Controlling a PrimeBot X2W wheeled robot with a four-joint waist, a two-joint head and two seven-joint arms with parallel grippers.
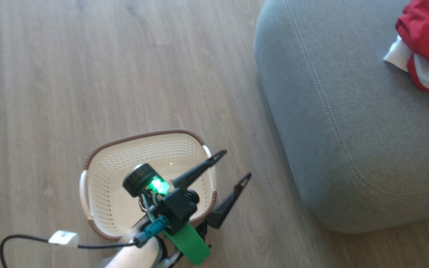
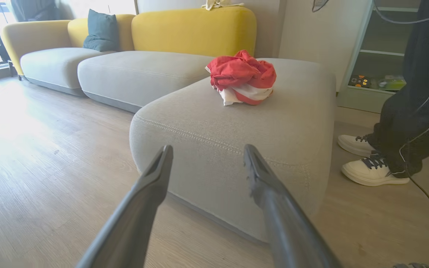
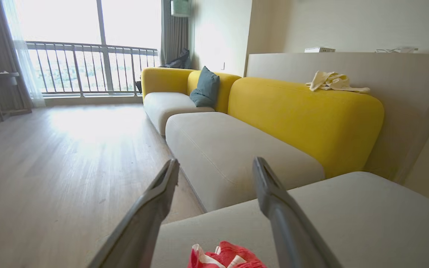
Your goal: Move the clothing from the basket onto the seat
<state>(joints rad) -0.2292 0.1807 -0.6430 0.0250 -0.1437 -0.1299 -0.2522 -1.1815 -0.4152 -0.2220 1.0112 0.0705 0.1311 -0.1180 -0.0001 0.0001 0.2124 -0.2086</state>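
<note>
the clothing [image 2: 242,76] is a crumpled ball on the seat [image 2: 207,123], with no long side. the basket [image 1: 102,178] sits mouth up on the floor [image 1: 50,93]. left gripper [image 1: 235,164] and right gripper [image 3: 215,162] gape wide, holding nothing.

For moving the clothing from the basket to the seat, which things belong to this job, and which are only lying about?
Job: clothing, basket, grey seat.
Lying about: blue cushion, cream cloth on the yellow backrest, a person's white shoes, shelf.
</note>
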